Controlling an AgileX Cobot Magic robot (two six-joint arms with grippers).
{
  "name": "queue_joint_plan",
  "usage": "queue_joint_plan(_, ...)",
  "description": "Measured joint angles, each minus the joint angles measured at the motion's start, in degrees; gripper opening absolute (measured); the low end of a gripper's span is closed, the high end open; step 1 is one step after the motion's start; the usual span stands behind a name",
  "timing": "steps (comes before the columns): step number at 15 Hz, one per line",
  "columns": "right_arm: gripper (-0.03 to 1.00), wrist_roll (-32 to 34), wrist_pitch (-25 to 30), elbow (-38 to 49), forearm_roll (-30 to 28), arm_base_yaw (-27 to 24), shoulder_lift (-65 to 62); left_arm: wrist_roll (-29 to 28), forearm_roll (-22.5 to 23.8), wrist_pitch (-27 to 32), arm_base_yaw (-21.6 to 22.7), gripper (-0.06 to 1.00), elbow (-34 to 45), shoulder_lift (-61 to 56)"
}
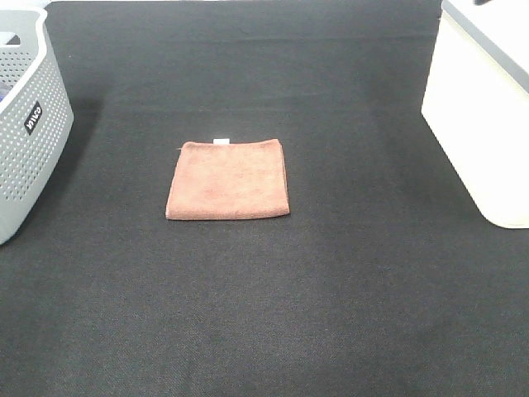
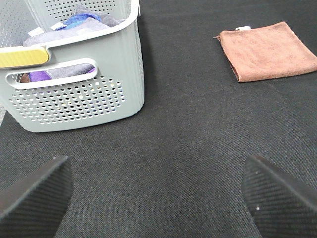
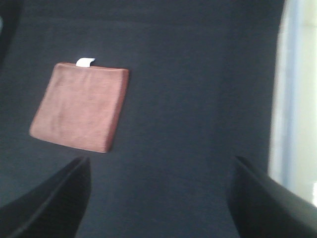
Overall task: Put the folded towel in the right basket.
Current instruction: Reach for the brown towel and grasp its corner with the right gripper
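Observation:
A folded brown towel point(image 1: 229, 179) with a small white tag lies flat on the black table, near the middle. It also shows in the left wrist view point(image 2: 267, 49) and in the right wrist view point(image 3: 79, 105). The right basket point(image 1: 488, 107) is white and stands at the right edge; its wall shows in the right wrist view point(image 3: 297, 94). Neither arm shows in the exterior high view. My left gripper point(image 2: 158, 198) is open and empty, well short of the towel. My right gripper point(image 3: 158, 198) is open and empty, above the table between towel and basket.
A grey perforated basket point(image 1: 25, 124) stands at the left edge; in the left wrist view point(image 2: 74, 74) it holds purple and blue cloths. The black table cloth point(image 1: 331, 289) covers the whole surface.

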Motion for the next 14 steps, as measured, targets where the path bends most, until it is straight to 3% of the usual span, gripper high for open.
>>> queue_joint_plan(6,0.71,-1.5,0.4,-4.8,2.2,12.1,14.4,0.0,0.0,0.0,0.0,0.88,0.0,0.0)
queue_joint_plan(11,0.71,-0.6,0.6,-7.3,9.9,12.5,27.1,0.0,0.0,0.0,0.0,0.88,0.0,0.0)
queue_joint_plan(14,0.71,-0.6,0.7,-10.1,10.8,12.5,31.2,0.0,0.0,0.0,0.0,0.88,0.0,0.0)
